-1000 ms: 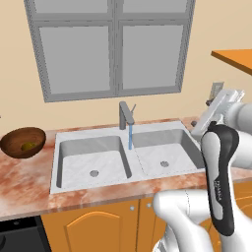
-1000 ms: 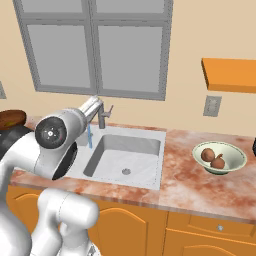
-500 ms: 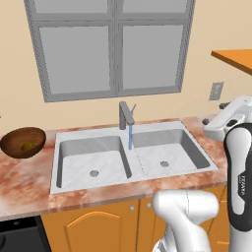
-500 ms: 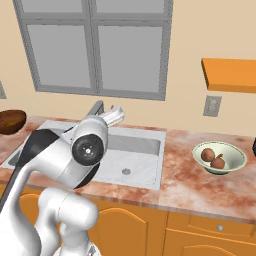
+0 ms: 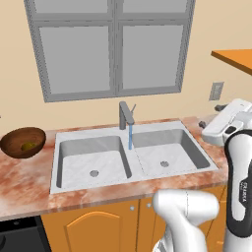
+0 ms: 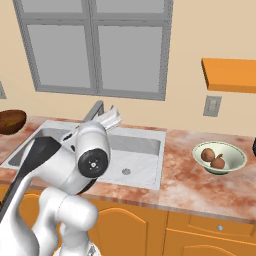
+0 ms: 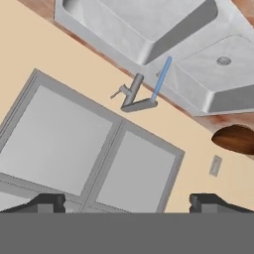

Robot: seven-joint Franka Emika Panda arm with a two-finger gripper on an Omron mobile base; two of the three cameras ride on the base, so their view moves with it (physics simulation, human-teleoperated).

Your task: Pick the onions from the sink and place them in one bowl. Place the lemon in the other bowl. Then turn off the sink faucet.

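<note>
At the far left of the table (image 5: pixel 29 182) sits the dark wooden bowl (image 5: pixel 23 142) with the lemon (image 5: pixel 29 146) already resting inside it. Moving right, the double sink (image 5: pixel 130 157) holds no fruit in either basin, and at the middle of its back rim the faucet (image 5: pixel 126 114) sends a thin blue stream of water (image 5: pixel 130 137) down near the divider, so the tap is judged to be the one job left. Further right, past the sink, the pale bowl (image 6: pixel 219 158) carries both onions (image 6: pixel 212 158), touching each other. The claw (image 7: pixel 128 202) is raised well above and apart from the sink, its two fingertips (image 7: pixel 47 202) spread wide with nothing between them, and it looks back toward the window (image 7: pixel 84 149) and the tap rather than down at it. To do this step well, the arm should likely swing back over the sink and come at the thin lever (image 7: pixel 119 92) on the faucet post from the side, not from the spout. A push with one finger may serve better than a pinch, since the lever is slim and could slip out. Success would show as the blue stream vanishing.
</note>
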